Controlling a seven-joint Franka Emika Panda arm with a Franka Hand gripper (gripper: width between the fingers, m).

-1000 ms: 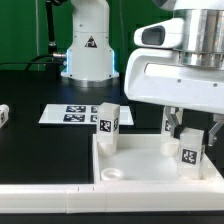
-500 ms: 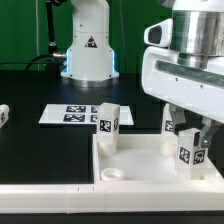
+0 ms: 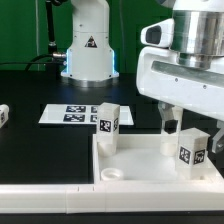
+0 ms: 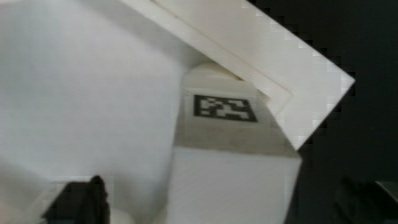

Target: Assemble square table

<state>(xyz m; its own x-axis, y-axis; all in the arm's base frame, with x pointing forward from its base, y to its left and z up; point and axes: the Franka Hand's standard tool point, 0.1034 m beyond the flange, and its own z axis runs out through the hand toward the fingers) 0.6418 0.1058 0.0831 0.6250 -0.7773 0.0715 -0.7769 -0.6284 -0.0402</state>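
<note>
The pincer hangs spread open over a tagged leg standing in the tabletop.

white rimmed tabletop with three upright tagged legs in its corners

arm: white glossy casing | base: black warning triangle | end effector: dark fingers
</note>
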